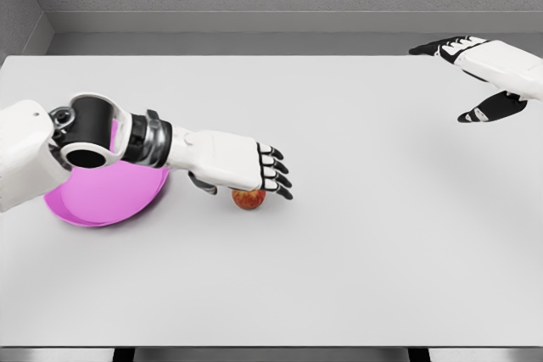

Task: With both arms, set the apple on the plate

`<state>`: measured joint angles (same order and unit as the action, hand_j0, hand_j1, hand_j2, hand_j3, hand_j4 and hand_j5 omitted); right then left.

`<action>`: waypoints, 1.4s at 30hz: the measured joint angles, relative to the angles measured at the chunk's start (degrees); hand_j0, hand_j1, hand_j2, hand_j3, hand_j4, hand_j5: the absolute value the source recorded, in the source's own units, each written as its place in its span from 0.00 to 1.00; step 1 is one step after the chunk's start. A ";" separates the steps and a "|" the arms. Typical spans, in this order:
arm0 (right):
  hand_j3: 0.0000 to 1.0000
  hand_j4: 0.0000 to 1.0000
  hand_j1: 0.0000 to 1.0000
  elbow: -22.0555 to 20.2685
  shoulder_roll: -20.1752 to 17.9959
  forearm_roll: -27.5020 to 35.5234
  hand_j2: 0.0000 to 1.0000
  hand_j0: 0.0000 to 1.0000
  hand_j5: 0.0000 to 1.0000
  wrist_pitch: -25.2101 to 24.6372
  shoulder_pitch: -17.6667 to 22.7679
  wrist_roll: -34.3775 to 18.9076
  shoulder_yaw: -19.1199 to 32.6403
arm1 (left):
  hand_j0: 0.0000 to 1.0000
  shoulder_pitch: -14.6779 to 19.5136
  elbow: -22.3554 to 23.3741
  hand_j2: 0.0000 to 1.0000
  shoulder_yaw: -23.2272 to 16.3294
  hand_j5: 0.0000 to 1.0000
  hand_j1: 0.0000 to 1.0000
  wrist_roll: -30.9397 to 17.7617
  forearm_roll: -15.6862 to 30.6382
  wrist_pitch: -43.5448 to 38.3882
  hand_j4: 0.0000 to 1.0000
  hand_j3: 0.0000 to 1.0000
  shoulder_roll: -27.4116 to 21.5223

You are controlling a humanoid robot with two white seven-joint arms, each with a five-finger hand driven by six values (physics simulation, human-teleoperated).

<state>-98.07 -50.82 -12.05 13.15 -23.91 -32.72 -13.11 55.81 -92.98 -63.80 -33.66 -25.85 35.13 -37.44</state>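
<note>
Head view, left hand: the white five-finger left hand [246,169] reaches in from the picture's left edge, palm down, its dark-tipped fingers [278,172] stretched forward and only slightly bent.
Head view, left hand's hold: the fingers do not look wrapped around anything; whether the palm touches the fruit under it cannot be told.
Head view, apple: the small round red-and-yellow apple [249,199] lies on the table right below the left hand's fingers, its top hidden by them, its lower half showing.
Head view, plate: the shallow glossy magenta plate [102,197] sits behind the left hand, under the forearm and wrist joint, which cover its upper part; its near rim shows bare.
Head view, apple to plate: the apple is just beyond the plate's rim on the fingertip side, apart from it and not on it.
Head view, right hand: the white right hand [484,74] hangs at the far right edge, well apart from the apple, fingers extended and spread, holding nothing.
Head view, table: the plain pale grey tabletop [356,235] carries the plate and the apple.
Progress, done: judging from this view, the left hand has arrived over the apple, which looks like the reach ahead of a grasp.
Progress, left: the apple looks not yet gripped or lifted; closing the fingers, carrying it back toward the wrist side over the plate, and setting it down all appear to remain.
Progress, second arm: the right hand takes no part so far as shown.
</note>
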 measured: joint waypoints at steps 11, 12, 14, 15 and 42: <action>1.00 1.00 1.00 0.00 0.05 0.00 1.00 1.00 1.00 0.01 0.00 0.00 0.00 | 1.00 0.00 3.11 1.00 -0.64 1.00 1.00 -1.33 -1.73 0.01 1.00 1.00 2.90; 1.00 1.00 1.00 0.00 0.05 0.00 1.00 1.00 1.00 0.01 0.00 0.00 0.00 | 1.00 0.00 3.32 1.00 -0.72 1.00 1.00 -1.34 -2.02 0.01 1.00 1.00 3.13; 1.00 1.00 1.00 0.00 0.02 0.00 1.00 1.00 1.00 0.01 0.09 0.00 0.00 | 1.00 0.00 3.90 1.00 -0.87 1.00 1.00 -1.35 -2.80 0.00 1.00 1.00 3.55; 1.00 1.00 1.00 0.00 0.01 0.00 1.00 1.00 1.00 0.01 0.09 0.00 0.00 | 1.00 0.00 4.29 1.00 -0.92 1.00 1.00 -1.35 -3.32 0.00 1.00 1.00 3.86; 1.00 1.00 1.00 0.03 -0.02 0.00 1.00 1.00 1.00 0.01 0.00 0.00 0.00 | 0.67 -0.79 5.12 0.67 -2.09 0.67 0.67 -1.32 -5.17 -0.04 0.67 0.67 3.82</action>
<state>-98.04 -50.83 -12.05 13.16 -23.91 -32.72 -13.11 55.02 -87.86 -65.89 -34.99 -31.03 35.09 -33.62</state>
